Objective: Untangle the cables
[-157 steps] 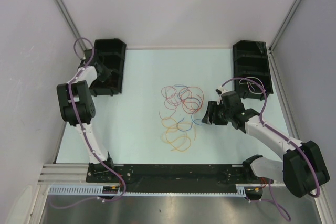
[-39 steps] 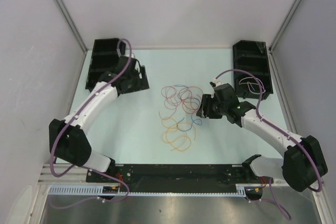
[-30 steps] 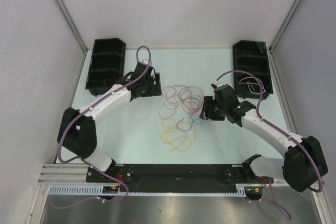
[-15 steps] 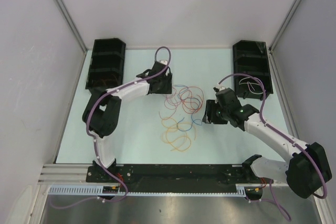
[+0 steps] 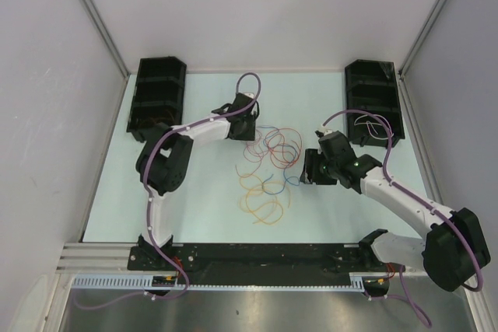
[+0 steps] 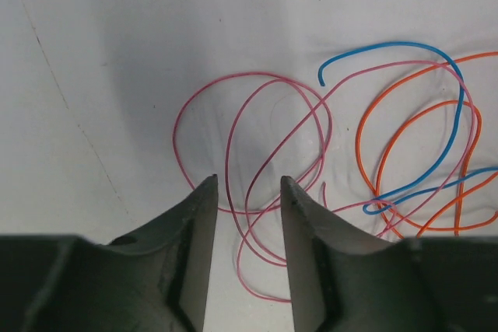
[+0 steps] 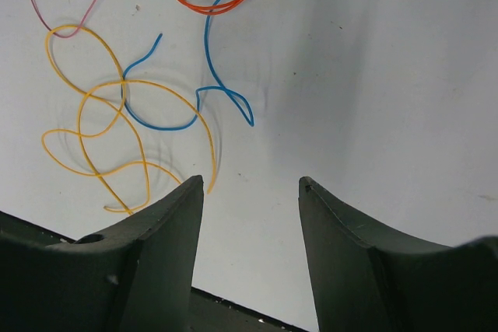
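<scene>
Top external view: the left arm [image 5: 198, 126] is being held with its elbow folded over the left half of the table [image 5: 194, 192] and its forearm stretched to the right and slightly away from the bases. This is placing the left gripper [image 5: 247, 131] at the far left edge of the cables [image 5: 268, 165]. The right arm [image 5: 397, 196] is being held reaching leftward from its base, with the right gripper [image 5: 306, 172] being pointed at the right edge of the tangle. The cables are being shown as loose, overlapping loops in the middle of the table, between the two grippers. The tangle's long axis is being seen running from the far side toward the bases. Two black bins [image 5: 159, 95] are being shown at the far corners.

Left wrist view: the left gripper [image 6: 247, 192] is being pointed down at the table with its jaws apart. Strands of the pink cable [image 6: 249, 74] are being seen in the gap, though contact cannot be told. The blue cable [image 6: 405, 43] and the orange cable [image 6: 359, 139] are being shown curving to the right.

Right wrist view: the right gripper [image 7: 250, 184] is being held with its jaws apart, bare table showing between them. The yellow cable [image 7: 115, 58] is being seen looping to the left, and a blue strand [image 7: 207, 52] is being seen ahead of the gap.
</scene>
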Motion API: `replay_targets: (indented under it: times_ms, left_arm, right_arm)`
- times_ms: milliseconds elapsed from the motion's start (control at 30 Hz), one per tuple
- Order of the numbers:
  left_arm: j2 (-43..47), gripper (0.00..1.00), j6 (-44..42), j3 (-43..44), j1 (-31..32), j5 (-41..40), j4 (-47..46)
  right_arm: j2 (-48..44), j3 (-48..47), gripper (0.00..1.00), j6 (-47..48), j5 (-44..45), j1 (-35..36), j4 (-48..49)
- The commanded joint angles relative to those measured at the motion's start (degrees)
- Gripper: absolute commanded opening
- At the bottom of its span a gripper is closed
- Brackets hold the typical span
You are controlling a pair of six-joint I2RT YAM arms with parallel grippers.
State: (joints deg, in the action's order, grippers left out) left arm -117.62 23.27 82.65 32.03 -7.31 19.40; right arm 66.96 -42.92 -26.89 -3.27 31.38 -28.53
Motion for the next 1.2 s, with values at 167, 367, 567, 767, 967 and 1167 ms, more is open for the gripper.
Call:
replay_targets:
  times_ms: [167, 367, 567, 767, 967, 1167]
  left_arm:
    - [-2.43, 0.00, -1.90, 6.89, 0.49, -2.09, 1.60]
    - [8.27, 0.00, -4.63, 23.40, 0.31, -6.40, 17.56]
    - [16.53, 0.00, -4.63, 49.96, 0.40, -4.29, 30.60]
    - [25.59, 0.00, -6.83, 36.14, 0.40, -4.37, 26.67]
    - [28.76, 0.00, -6.48, 26.87, 0.40, -3.59, 24.72]
    - [29.64, 0.00, -6.13, 24.05, 0.40, -3.15, 24.19]
  right_arm:
    - [0.28, 0.46, 0.57, 0.62, -0.16, 0.09, 1.73]
    - [-0.60, 0.46, 0.57, 0.79, 0.19, 0.00, 1.64]
    - [-0.95, -0.15, 0.57, 0.00, -0.51, -0.26, 2.52]
    - [-1.74, -1.11, 0.57, -0.35, -0.69, -0.26, 2.78]
    - [-2.79, -2.35, 0.57, -0.79, -1.04, -0.26, 1.46]
    - [-4.82, -2.35, 0.57, -1.40, -0.60, 0.00, -0.29]
